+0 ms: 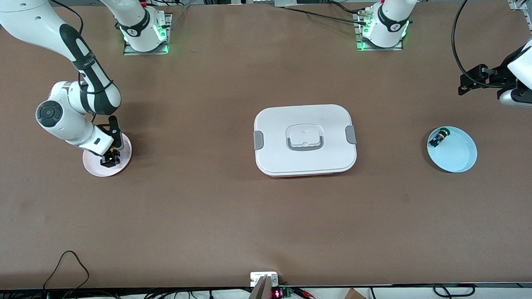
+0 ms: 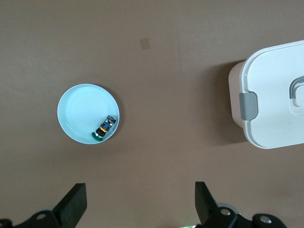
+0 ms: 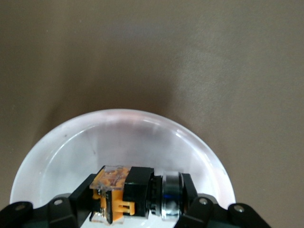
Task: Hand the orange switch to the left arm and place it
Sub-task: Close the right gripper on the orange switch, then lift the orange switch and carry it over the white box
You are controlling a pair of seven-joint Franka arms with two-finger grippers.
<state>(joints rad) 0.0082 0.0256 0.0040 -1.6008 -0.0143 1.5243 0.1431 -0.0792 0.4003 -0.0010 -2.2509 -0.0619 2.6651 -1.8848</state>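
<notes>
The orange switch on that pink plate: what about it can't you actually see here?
- Front view: the orange switch is a speck under the right gripper.
- Right wrist view: its ends are covered by the fingers; whether they already grip it is unclear.

table (image 1: 233, 221): matt brown, smooth
box (image 1: 305, 121): smooth white plastic, slight sheen, grey clips
pink plate (image 3: 142, 137): glossy, translucent
blue plate (image 1: 458, 156): glossy
orange switch (image 3: 137, 192): black and orange plastic, shiny metal ring
</notes>
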